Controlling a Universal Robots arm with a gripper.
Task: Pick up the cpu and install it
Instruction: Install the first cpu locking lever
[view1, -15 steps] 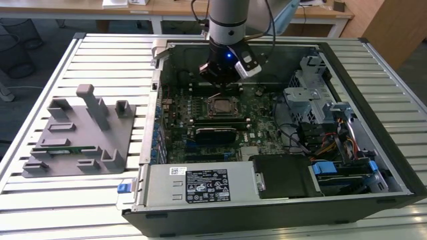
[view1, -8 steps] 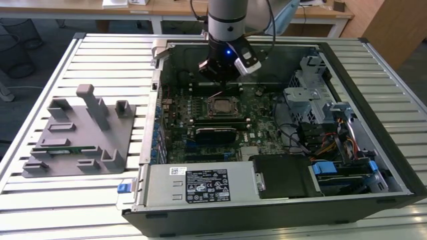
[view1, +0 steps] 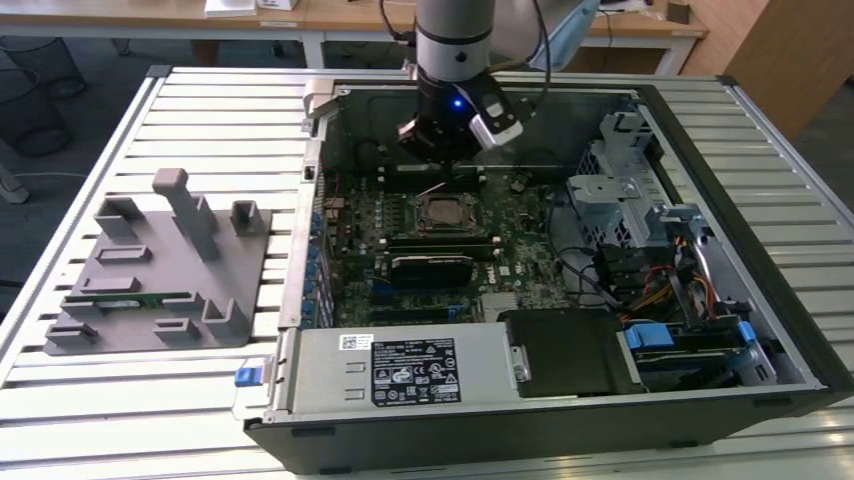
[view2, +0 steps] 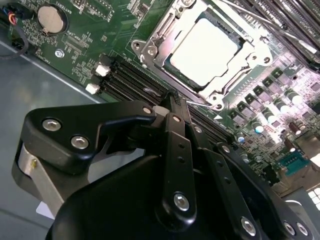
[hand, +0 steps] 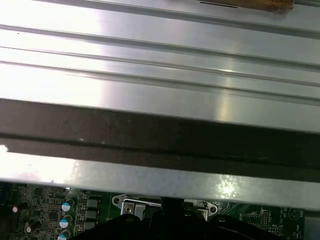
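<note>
Gripper (view2: 171, 101) — jaws together — partly covers socket (view2: 150, 48) holding cpu (view2: 202, 50).

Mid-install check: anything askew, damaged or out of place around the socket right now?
Nothing stands out. In the second wrist view the cpu lies flat and square inside the socket frame, no corner riding up. The gripper hangs near the socket, apart from the chip.

Robot arm (view1: 454, 30): silver-grey cylinder, dark band at the joint, black wrist housing below. Small blue light (view1: 458, 103) on the housing. Pale grey boxy module (view1: 497, 128) mounted at its side. Black cable (view1: 541, 40) loops alongside. Second wrist view, claw (view2: 172, 102): matte black jointed links, round silver screws (view2: 181, 201) at the pivots.
</note>
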